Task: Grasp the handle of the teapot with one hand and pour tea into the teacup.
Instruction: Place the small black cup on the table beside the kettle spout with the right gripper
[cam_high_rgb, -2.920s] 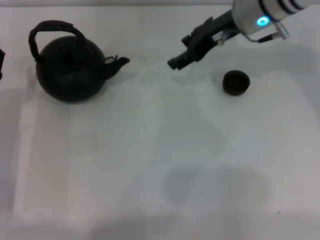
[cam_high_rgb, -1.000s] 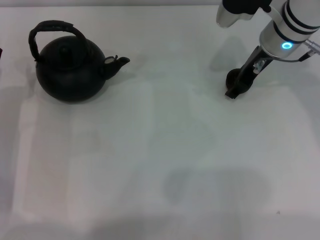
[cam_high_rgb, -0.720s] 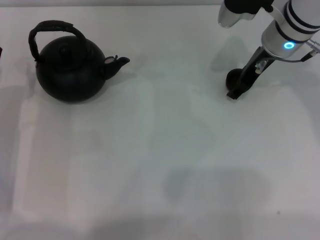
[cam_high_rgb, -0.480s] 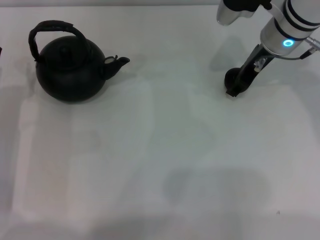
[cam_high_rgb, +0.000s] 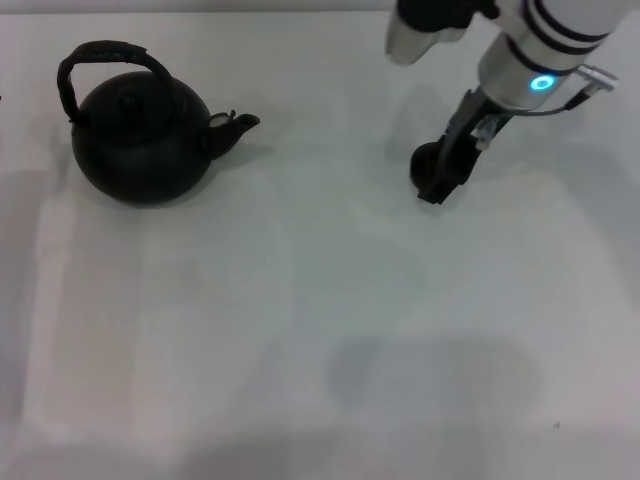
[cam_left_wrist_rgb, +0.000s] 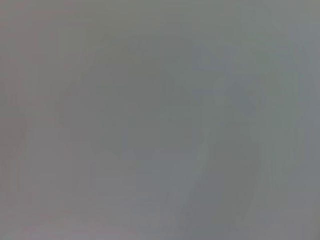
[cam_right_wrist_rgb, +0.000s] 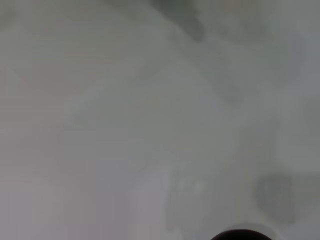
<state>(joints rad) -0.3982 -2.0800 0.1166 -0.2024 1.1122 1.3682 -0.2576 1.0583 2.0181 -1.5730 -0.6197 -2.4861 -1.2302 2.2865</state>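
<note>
The matte black teapot (cam_high_rgb: 140, 142) stands at the far left of the white table, spout pointing right. Its arched wrapped handle (cam_high_rgb: 104, 50) rises over the knobbed lid, with nothing touching it. The small dark teacup (cam_high_rgb: 423, 162) is at the right, mostly hidden behind my right gripper (cam_high_rgb: 440, 186), which comes down from the upper right and is shut on the cup's rim. A dark curved edge, probably the cup (cam_right_wrist_rgb: 240, 235), shows in the right wrist view. The left gripper is out of view, and the left wrist view shows only blank grey.
The white table (cam_high_rgb: 300, 320) spreads between teapot and cup with faint shadows on it. My right arm (cam_high_rgb: 530, 50) crosses the upper right corner.
My right gripper came down onto the teacup and has slid left with it, toward the teapot. The teapot has not moved.
</note>
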